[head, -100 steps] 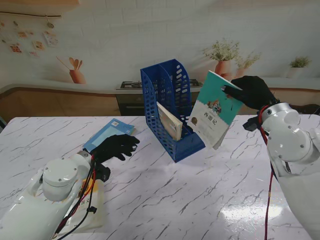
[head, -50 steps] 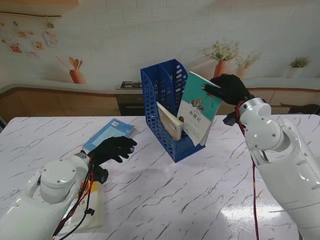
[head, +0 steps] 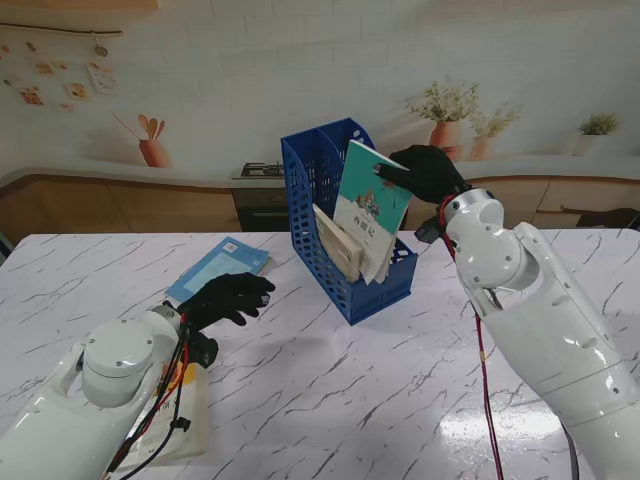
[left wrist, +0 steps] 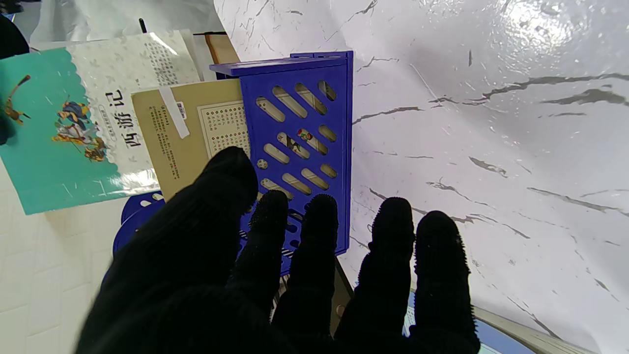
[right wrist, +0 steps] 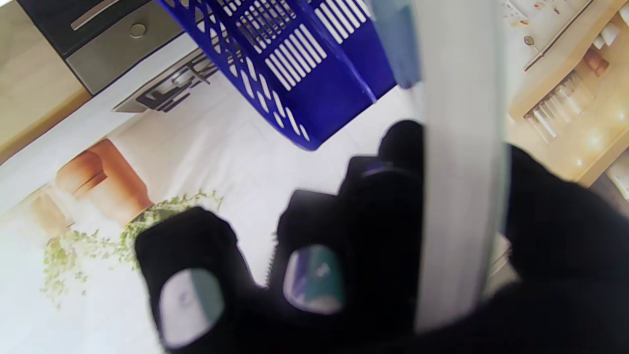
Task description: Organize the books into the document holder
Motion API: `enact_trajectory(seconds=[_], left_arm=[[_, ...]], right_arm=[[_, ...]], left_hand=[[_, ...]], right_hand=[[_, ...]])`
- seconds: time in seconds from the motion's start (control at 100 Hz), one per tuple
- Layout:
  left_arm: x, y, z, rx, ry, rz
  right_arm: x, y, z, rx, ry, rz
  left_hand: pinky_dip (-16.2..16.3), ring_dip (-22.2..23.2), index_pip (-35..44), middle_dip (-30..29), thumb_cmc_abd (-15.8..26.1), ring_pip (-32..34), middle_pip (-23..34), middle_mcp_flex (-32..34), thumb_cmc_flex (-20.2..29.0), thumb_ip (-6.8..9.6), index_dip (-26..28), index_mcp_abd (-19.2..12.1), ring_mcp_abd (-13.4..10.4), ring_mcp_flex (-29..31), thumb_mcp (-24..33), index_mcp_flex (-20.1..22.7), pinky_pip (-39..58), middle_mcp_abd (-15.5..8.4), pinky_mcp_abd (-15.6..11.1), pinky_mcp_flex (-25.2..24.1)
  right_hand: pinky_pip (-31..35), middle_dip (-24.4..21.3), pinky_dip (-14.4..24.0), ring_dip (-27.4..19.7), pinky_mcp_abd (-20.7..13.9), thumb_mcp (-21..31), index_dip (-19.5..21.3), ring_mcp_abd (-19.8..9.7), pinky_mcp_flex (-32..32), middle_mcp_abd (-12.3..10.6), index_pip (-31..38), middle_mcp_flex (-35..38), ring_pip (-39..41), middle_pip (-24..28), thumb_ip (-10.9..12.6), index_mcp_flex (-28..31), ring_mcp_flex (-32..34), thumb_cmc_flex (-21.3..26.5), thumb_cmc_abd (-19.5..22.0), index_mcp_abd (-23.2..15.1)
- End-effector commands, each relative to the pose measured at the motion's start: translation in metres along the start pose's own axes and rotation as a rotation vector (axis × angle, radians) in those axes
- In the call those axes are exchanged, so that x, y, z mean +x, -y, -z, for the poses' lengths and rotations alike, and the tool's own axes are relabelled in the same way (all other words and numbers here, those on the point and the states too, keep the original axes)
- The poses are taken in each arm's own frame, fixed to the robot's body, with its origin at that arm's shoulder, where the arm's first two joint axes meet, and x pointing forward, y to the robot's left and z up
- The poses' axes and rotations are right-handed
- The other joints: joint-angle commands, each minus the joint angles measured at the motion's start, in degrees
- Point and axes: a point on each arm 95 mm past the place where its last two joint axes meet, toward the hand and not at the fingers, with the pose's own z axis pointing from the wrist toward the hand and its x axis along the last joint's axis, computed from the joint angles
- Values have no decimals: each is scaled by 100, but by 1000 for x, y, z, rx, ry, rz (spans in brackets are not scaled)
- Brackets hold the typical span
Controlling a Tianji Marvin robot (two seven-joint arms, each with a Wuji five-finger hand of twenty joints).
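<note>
A blue document holder (head: 378, 292) stands at the middle of the table, tilted back, and shows in the left wrist view as a slotted wall (left wrist: 300, 142). A tan book (head: 337, 242) (left wrist: 196, 132) leans inside it. My right hand (head: 425, 172) is shut on the top corner of a teal book (head: 371, 205) (left wrist: 59, 128), whose lower edge is still above the holder's front wall, beside the tan one. In the right wrist view the book's pale edge (right wrist: 462, 162) runs between my fingers. My left hand (head: 232, 295) (left wrist: 295, 275) hovers open over the table, fingers spread, holding nothing.
A light blue book (head: 218, 267) lies flat on the marble table (head: 400, 400), left of the holder and just beyond my left hand. Another book with a yellow and white cover (head: 185, 405) lies under my left forearm near the front edge.
My right hand carried the teal book leftward and down, from beside the holder to over its front opening. The left hand stayed almost still.
</note>
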Motion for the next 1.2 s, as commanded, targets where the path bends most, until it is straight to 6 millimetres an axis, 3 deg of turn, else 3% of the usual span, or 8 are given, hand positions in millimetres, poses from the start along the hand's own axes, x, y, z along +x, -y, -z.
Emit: enact_trajectory(seconds=[0.0, 0.38, 0.67, 1.19], left_arm=[[2, -3, -1, -13, -23, 0], [3, -3, -1, -8, -21, 0], [3, -4, -4, -8, -17, 9], [3, -4, -3, -2, -15, 2]], right_arm=[[10, 6, -7, -6, -26, -22], [14, 31, -28, -34, -45, -36], [6, 54, -40, -36, -54, -5], [-11, 98, -37, 33, -19, 50]], left_hand=[[-32, 17, 20, -6, 55, -30, -23, -5, 33, 137, -55, 11, -63, -26, -39, 82, -91, -75, 83, -22], [-17, 22, 21, -3, 58, -16, -17, 0, 27, 137, -58, -7, -64, -16, -20, 63, -61, -75, 85, -3], [-12, 20, 23, -5, 58, -14, -15, -6, 34, 136, -63, 8, -63, -23, -16, 73, -57, -73, 77, -8], [-11, 12, 22, -11, 63, -21, -18, -8, 35, 137, -67, 9, -64, -25, -21, 75, -58, -84, 79, -7]], right_hand=[[1604, 33, 79, 104, -2452, 527, 133, -1290, 287, -177, 1115, 665, 155, 151, 411, 650, -145, 73, 258, 671], [1604, 34, 79, 104, -2452, 523, 129, -1295, 287, -169, 1120, 655, 151, 150, 403, 630, -144, 60, 252, 646], [1603, 45, 73, 105, -2455, 584, 115, -1295, 287, -186, 1150, 661, 151, 171, 385, 651, -144, -16, 231, 576], [1604, 54, -24, 85, -2495, 572, 76, -1305, 292, -262, 1141, 648, 119, 161, 353, 643, -144, -147, 279, 356]])
